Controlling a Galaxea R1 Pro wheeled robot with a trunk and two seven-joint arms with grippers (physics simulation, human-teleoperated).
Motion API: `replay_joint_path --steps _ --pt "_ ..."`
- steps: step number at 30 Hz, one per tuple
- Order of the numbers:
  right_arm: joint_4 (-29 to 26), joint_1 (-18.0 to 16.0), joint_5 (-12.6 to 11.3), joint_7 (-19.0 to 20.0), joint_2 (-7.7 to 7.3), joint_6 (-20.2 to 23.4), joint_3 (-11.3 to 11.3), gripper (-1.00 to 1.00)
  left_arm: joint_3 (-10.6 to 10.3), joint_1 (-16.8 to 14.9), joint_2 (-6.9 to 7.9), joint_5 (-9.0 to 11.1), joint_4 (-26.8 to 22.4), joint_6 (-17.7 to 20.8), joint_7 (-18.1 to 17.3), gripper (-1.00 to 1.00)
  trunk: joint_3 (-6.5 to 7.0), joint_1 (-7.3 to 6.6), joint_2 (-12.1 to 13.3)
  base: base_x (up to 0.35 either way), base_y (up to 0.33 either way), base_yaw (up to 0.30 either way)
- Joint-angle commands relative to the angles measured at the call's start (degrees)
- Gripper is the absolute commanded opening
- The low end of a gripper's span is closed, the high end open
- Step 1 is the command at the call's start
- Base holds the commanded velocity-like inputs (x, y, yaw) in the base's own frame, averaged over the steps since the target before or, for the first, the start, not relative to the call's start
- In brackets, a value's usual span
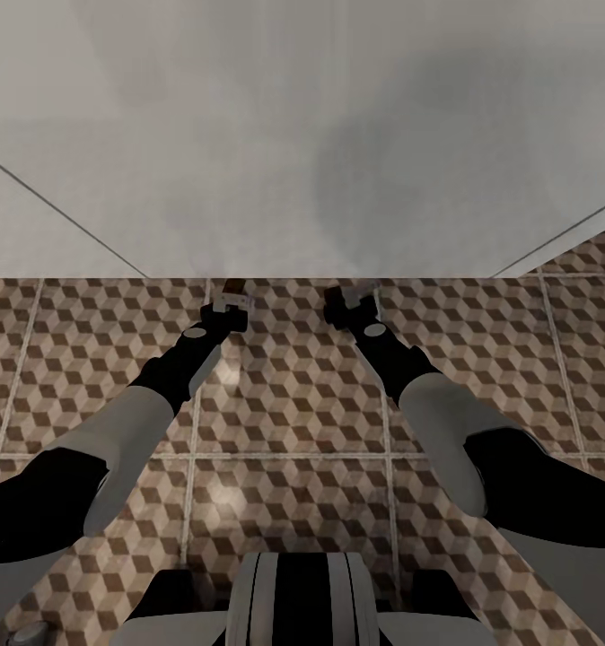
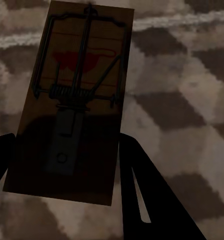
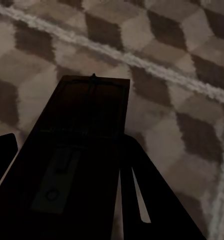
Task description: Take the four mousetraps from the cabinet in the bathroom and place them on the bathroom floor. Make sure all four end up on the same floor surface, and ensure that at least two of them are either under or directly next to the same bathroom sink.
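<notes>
Brown-and-beige cube tiles of the bathroom floor (image 1: pixel 293 404) spread out under both arms, and each hand is carrying a trap. Left hand (image 1: pixel 228 308) first: in the left wrist view the mousetrap (image 2: pixel 72 100) sits square between the two dark fingers (image 2: pixel 151 195), the board clamped at its near end, one finger on each long edge. Its wire spring, the bar and the red mark are plain to see, and the far end pokes out beyond the fingertips over the tiles, just past a pale grout line (image 2: pixel 181 20). From the head camera a sliver of brown board shows at the tip of that hand, near the foot of the grey wall (image 1: pixel 302 135).

Over to the right hand (image 1: pixel 352 305): same story, fingers (image 3: pixel 151 200) closed on a second mousetrap (image 3: pixel 77 150), gripped on its long edges. This one is deep in shadow, so the wire parts are barely readable, only a faint outline and the pale metal plate near the hand. Its far end also hangs over the patterned floor, a grout line (image 3: pixel 141 60) running diagonally past it.

Both hands hang side by side, a little apart, above the tiles at the wall's base.
</notes>
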Motion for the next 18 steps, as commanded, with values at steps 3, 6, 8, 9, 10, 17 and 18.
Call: replay_joint_path --steps 3,6,8,9,10,17,18 --pt "0.04 -0.04 0.39 -0.15 0.00 -1.01 0.20 -1.00 -0.44 -0.02 0.06 0.38 -0.10 0.29 0.48 -1.00 -0.03 -0.01 -0.01 0.000 0.000 0.000" --pt "0.03 -0.05 0.47 -0.36 0.00 -2.38 0.23 -1.00 -0.44 -0.01 0.03 0.40 -0.19 0.29 0.49 -1.00 -0.03 -0.01 -0.01 0.000 0.000 0.000" --pt "0.06 -0.05 0.49 -0.42 0.00 -3.29 0.23 -1.00 -0.44 0.01 -0.07 0.43 -0.38 0.29 0.49 -1.00 -0.03 -0.01 -0.01 0.000 0.000 0.000" --pt "0.06 -0.05 0.50 -0.46 0.00 -4.03 0.23 -1.00 -0.44 0.01 -0.12 0.44 -0.47 0.29 0.49 -1.00 -0.03 -0.01 -0.01 0.000 0.000 0.000" --pt "0.06 -0.05 0.50 -0.47 0.00 -4.41 0.24 -1.00 -0.44 0.02 -0.14 0.44 -0.50 0.29 0.49 -1.00 -0.03 -0.01 -0.01 0.000 0.000 0.000" --pt "0.06 -0.05 0.59 -0.57 0.00 -6.05 0.32 -1.00 -0.44 0.05 -0.15 0.46 -0.87 0.32 0.66 -1.00 -0.03 -0.01 -0.01 0.000 0.000 0.000" --pt "0.07 -0.05 0.60 -0.57 0.00 -6.08 0.32 -1.00 -0.44 0.05 -0.14 0.46 -0.89 0.32 0.66 -1.00 -0.03 -0.01 -0.01 0.000 0.000 0.000"
